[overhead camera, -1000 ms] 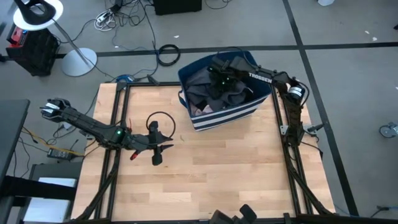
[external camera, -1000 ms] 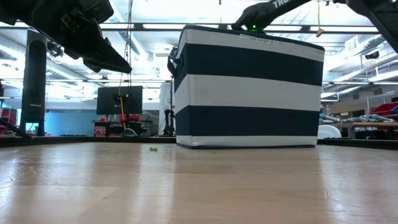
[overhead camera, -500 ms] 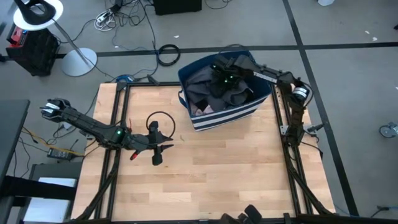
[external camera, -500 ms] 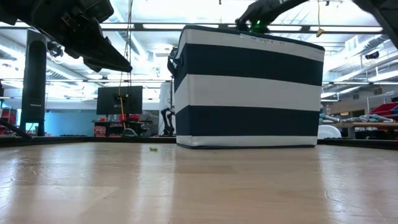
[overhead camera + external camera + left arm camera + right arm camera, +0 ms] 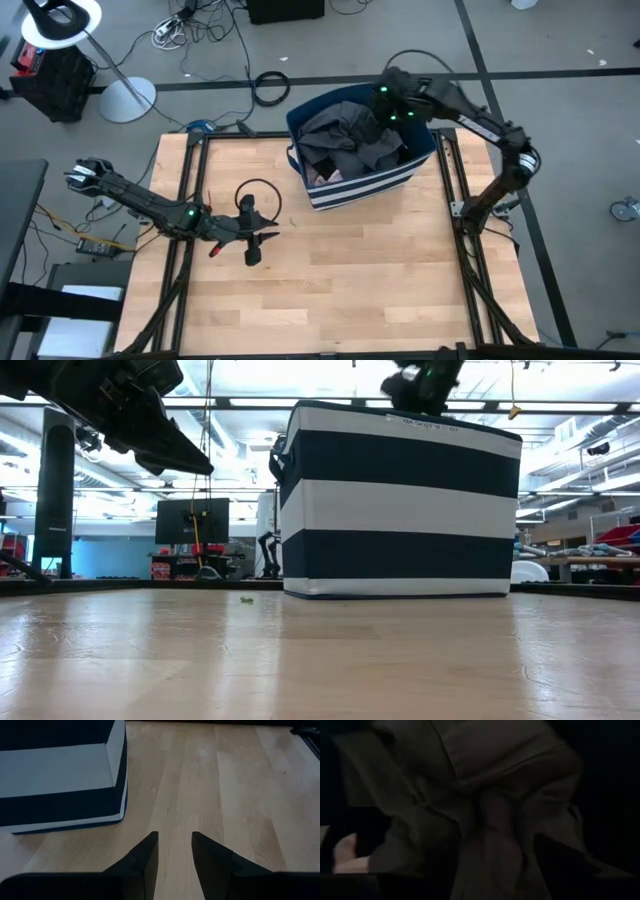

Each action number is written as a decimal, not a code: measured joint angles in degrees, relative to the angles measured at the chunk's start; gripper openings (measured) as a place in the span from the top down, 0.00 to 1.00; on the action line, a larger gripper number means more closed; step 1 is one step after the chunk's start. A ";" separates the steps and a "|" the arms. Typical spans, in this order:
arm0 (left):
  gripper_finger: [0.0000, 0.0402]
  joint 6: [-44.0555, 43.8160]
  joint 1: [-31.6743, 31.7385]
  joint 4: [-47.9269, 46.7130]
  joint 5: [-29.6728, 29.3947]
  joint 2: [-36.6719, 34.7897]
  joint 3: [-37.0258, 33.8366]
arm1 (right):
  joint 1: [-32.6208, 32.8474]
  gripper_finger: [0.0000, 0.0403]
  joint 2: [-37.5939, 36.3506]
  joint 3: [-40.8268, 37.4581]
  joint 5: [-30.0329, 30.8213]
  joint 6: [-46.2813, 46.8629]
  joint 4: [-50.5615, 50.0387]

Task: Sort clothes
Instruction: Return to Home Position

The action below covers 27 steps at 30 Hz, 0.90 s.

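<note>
The clothes (image 5: 350,140) show as dark grey garments heaped inside the navy bin with white stripes (image 5: 372,186), at the table's far right. A small pale piece (image 5: 322,178) peeks out at the bin's near left inside corner. My right gripper (image 5: 388,108) hangs above the bin's far right part, open, over the crumpled grey cloth (image 5: 485,805); nothing hangs from it in the low view (image 5: 420,385). My left gripper (image 5: 255,242) hovers above the table's left half, open, with bare wood between its fingers (image 5: 174,851).
The bin (image 5: 400,500) stands upright on the wooden tabletop (image 5: 350,280), with bare wood to its near side and left. A black cable loop (image 5: 258,192) lies by my left arm. A tiny green speck (image 5: 246,599) lies on the table left of the bin.
My right gripper has risen out of the bin and gone toward its far right corner, the arm swinging up high. The dark grey garments have stayed in the bin and now show uncovered.
</note>
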 joint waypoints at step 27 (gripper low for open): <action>0.70 -0.35 0.00 0.89 0.00 0.00 0.00 | 14.45 0.82 -14.78 0.20 2.04 -0.25 -6.29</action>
